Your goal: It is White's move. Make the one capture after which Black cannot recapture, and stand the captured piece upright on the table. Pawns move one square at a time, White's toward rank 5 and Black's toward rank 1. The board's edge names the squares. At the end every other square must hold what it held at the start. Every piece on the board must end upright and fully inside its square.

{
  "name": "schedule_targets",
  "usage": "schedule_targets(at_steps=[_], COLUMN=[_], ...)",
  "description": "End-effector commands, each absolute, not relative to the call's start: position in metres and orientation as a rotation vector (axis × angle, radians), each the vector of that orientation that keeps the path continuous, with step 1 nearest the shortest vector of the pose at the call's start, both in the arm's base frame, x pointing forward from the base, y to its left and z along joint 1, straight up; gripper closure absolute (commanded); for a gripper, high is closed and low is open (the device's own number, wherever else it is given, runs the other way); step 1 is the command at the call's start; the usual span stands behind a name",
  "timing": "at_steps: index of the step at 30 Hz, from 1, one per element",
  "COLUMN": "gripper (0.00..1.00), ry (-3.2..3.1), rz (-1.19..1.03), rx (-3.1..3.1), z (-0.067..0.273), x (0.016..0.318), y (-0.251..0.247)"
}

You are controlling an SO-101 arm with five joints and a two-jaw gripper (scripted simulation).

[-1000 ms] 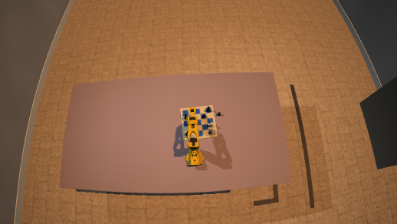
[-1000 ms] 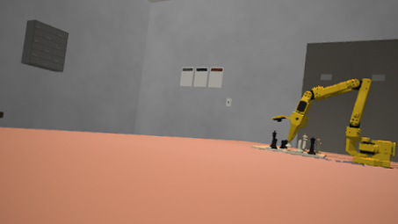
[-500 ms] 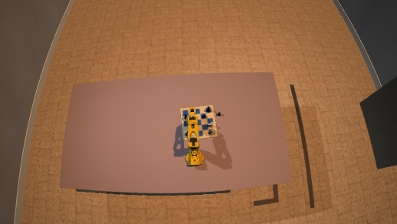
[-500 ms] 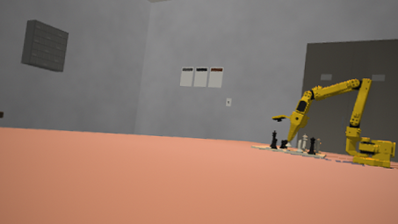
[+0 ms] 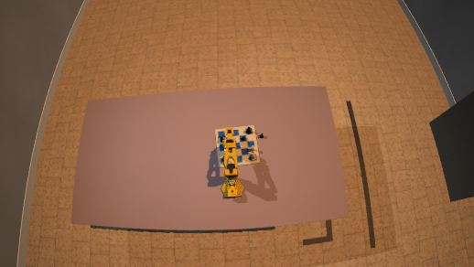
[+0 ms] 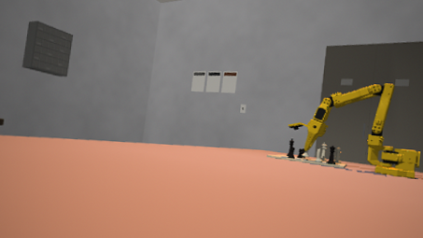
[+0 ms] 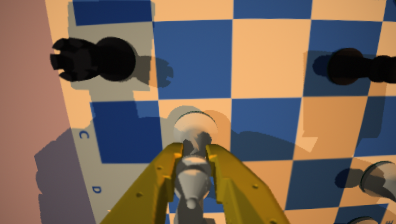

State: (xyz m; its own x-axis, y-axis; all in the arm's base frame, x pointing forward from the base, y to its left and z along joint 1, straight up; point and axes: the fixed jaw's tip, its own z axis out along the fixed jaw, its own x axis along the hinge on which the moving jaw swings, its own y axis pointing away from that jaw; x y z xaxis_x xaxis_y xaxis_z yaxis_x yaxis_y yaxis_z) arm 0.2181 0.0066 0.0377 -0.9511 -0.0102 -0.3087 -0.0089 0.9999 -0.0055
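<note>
Yellow gripper [image 7: 192,165] clamped on a white chess piece [image 7: 192,150], held by its stem above a light square of the board [image 7: 265,50], near the edge lettered C and D. Piece type hard to make out from above; base hidden from the exterior view behind a dark piece. Two black pieces visible in the wrist view: one with a notched crown [image 7: 92,59] at the upper left, one [image 7: 357,66] at the upper right, cut off by the frame. Two further white pieces [image 7: 380,177] partly cropped at the lower right. Top view alone showing one black piece [image 5: 262,135] standing off the board on the surface [image 5: 151,160], just beside the board's right edge. Exterior view alone showing the arm [image 6: 345,98] arched from its base down to the board. Board pieces in the top view too small to count.
</note>
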Motion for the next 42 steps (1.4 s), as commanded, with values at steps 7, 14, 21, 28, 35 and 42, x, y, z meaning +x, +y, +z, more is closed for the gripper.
schedule_targets(at_steps=[7,14,21,28,35,42], gripper=[1.0,1.0,0.99,0.95,0.91,0.9], ry=[2.856,2.856,2.856,2.856,2.856,2.856], rz=[-0.003,-0.003,-0.003,-0.003,-0.003,-0.003], rx=[-0.027,-0.027,-0.027,-0.027,-0.027,-0.027], z=[0.024,0.0226,0.0226,0.0226,0.0226,0.0226], x=[0.2098,0.209,0.209,0.209,0.209,0.209], y=[0.0082,0.0082,0.0082,0.0082,0.0082,0.0082])
